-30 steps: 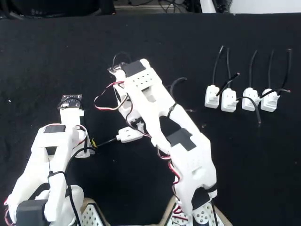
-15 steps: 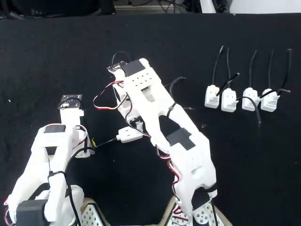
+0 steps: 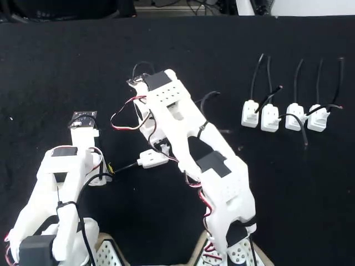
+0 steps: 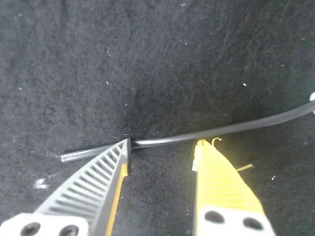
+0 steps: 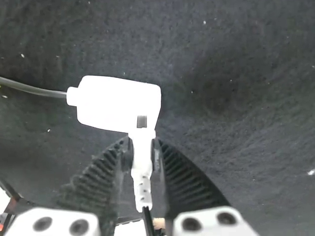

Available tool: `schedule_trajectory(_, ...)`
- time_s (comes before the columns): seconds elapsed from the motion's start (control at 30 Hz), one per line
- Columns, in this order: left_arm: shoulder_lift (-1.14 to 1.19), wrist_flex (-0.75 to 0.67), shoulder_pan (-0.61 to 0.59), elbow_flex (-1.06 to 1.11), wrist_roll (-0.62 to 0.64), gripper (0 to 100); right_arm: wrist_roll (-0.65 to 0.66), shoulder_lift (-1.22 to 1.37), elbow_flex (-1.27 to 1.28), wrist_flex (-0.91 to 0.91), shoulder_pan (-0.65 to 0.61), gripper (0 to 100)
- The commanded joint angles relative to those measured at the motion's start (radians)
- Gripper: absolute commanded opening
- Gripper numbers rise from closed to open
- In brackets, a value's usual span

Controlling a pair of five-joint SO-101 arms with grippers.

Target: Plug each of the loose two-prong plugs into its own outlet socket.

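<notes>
The right gripper [image 5: 141,143] is clamped on a white plug [image 5: 142,167], whose front end meets the outlet socket [image 5: 115,104] on the table [image 3: 66,55]. Near that socket, the left gripper [image 4: 162,143] stands with its fingers apart, straddling the socket's black cable [image 4: 221,129].

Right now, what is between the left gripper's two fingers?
A thin black cable crosses the gap at the tips of the open left gripper, lying on the black cloth. The left wrist view shows it.
</notes>
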Motion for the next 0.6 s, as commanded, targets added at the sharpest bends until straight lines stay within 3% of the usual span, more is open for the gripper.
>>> schedule_trajectory(0.0, 0.002, -0.026, -0.007, 0.007, 0.012, 22, -0.035, -0.010, 0.010, 0.032, 0.031, 1.0)
schedule_trajectory(0.57, 0.002, -0.023, -0.007, 0.007, 0.012, 22, -0.060, 0.059, -0.050, 0.029, 0.008, 1.0)
